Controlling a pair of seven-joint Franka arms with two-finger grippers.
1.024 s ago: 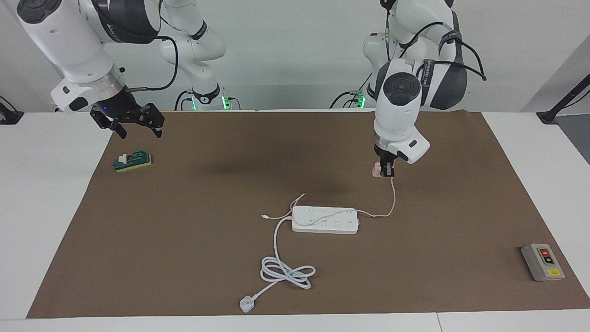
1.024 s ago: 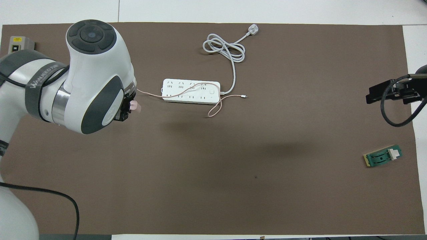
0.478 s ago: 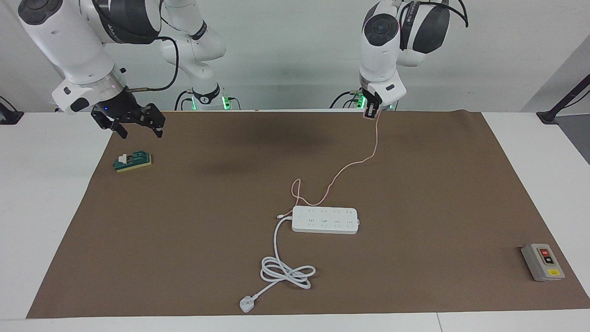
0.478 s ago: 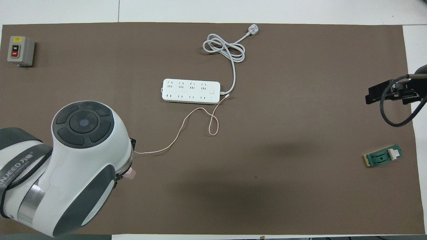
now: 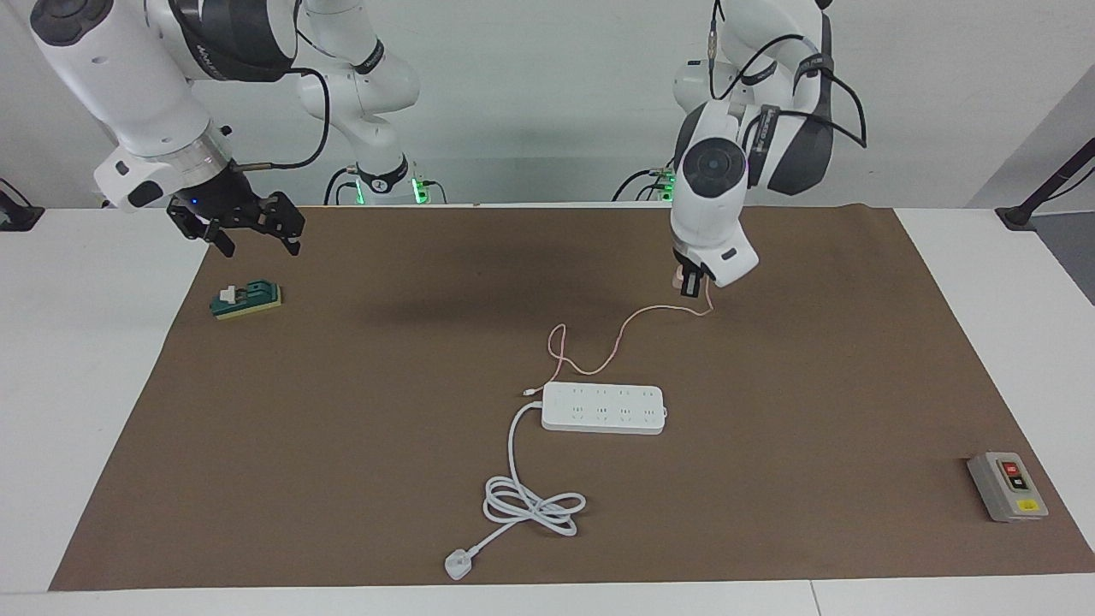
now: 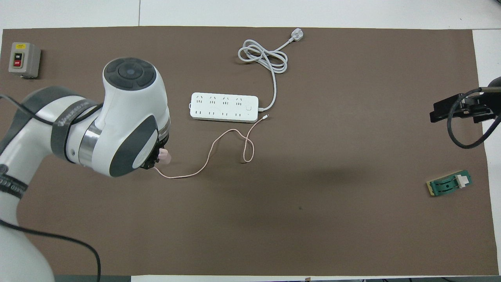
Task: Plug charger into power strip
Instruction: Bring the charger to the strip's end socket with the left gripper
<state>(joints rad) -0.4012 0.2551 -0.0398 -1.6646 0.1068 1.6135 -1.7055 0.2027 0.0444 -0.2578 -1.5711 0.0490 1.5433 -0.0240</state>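
Observation:
My left gripper point(image 5: 691, 286) hangs over the brown mat point(image 5: 855, 359), shut on the pale pink charger point(image 5: 679, 275), whose cube peeks out beside the wrist point(image 6: 164, 156). The charger's thin pink cable point(image 5: 599, 346) droops to the mat and loops there point(image 6: 213, 149), nearer to the robots than the power strip, with its free end by the strip's corded end. The white power strip point(image 5: 603, 408) lies flat mid-mat point(image 6: 224, 107) with its sockets uncovered. My right gripper point(image 5: 251, 233) waits open above the mat's edge point(image 6: 457, 109) at the right arm's end.
The strip's thick white cord point(image 5: 532, 505) coils farther from the robots and ends in a white plug point(image 5: 458, 565). A green block with a white switch point(image 5: 246, 299) lies under the right gripper. A grey button box point(image 5: 1007, 486) sits at the left arm's end.
The left gripper lifted the charger high toward the robots' edge, dragging the cable off the strip, then came back down over the mat. The right arm has not moved.

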